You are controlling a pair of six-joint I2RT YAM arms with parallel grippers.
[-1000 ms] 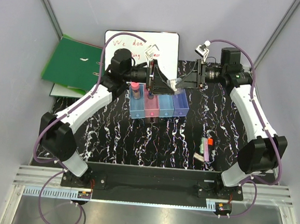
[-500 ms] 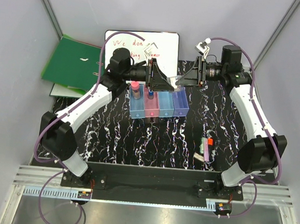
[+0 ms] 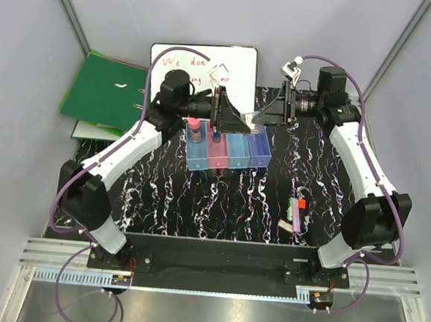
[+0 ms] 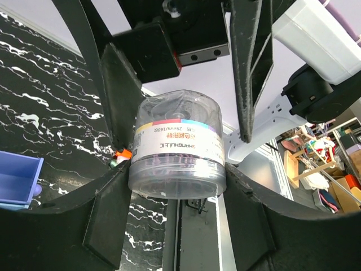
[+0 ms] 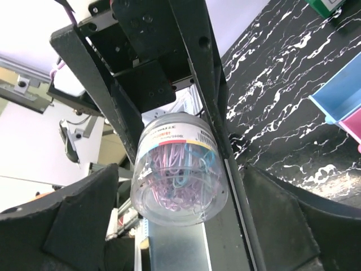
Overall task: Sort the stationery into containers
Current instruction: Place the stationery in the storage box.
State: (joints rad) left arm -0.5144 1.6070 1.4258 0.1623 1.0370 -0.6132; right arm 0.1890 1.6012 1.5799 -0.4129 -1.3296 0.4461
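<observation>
The clear pot (image 4: 177,152) aloft near the bins (image 3: 228,153)
We saw the left fingers (image 4: 107,209) clamped on it (tipped sideways), the right fingers (image 5: 84,220) spread wide, touching nothing.

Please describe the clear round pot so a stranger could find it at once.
Find the row of four coloured bins on the black table. Near its purple end, held in the air, is the clear round pot: only it is transparent, with paper clips inside.

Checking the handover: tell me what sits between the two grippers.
The clear round pot of paper clips, gripped by the left gripper, with the right gripper's jaws open around it. Both wrist views show it.
</observation>
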